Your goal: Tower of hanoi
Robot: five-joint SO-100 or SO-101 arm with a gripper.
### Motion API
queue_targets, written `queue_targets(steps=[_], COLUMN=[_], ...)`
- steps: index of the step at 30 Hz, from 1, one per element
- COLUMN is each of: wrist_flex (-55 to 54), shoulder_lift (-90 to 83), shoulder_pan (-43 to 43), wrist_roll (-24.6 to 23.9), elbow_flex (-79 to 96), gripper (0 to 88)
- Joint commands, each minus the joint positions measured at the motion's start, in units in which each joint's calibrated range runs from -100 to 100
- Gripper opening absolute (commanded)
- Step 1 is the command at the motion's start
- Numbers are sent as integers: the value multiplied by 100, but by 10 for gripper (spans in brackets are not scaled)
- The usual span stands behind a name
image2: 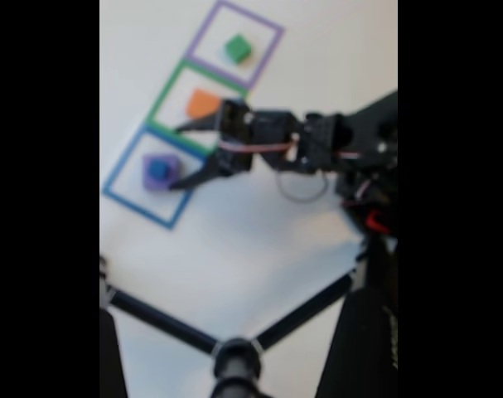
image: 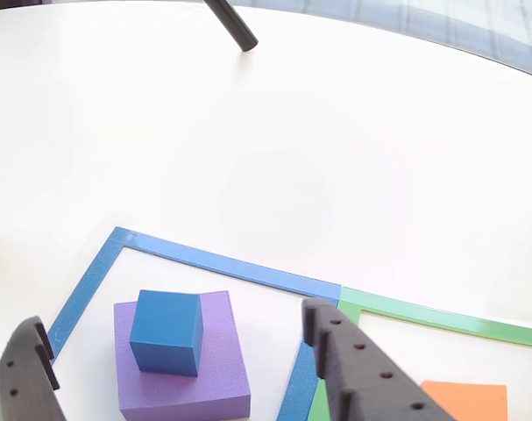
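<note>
The blue cube (image: 166, 331) sits on top of the flat purple block (image: 215, 368) inside the blue square outline (image: 222, 263). My gripper (image: 173, 314) is open, one dark finger on each side of this stack and not touching it. The orange block (image: 465, 400) lies flat inside the green outline (image: 441, 317), just beyond the right finger. In the blurred fixed view the open gripper (image2: 181, 157) reaches toward the blue cube (image2: 158, 168) on the purple block (image2: 170, 176). There the orange block (image2: 203, 104) lies in the middle square and the green block (image2: 237, 48) in the purple outline (image2: 259, 25).
The three outlines form a diagonal row on the white table (image: 274, 149). A black rod (image: 232, 24) ends on the table at the far side. In the fixed view, black tripod legs (image2: 234, 352) cross the near table and the arm's body (image2: 350, 153) stands at the right.
</note>
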Motion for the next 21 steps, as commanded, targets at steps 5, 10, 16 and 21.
queue_targets(steps=[5, 10, 16, 21], wrist_flex=[-2075, -2569, -2682, -2714], shoulder_lift=[1700, 2508, 3226, 3646], shoulder_pan=[-96, -278, -403, -441], wrist_roll=[36, 36, 36, 36], elbow_flex=[-144, -489, -1135, -1508], gripper=[350, 342, 342, 339])
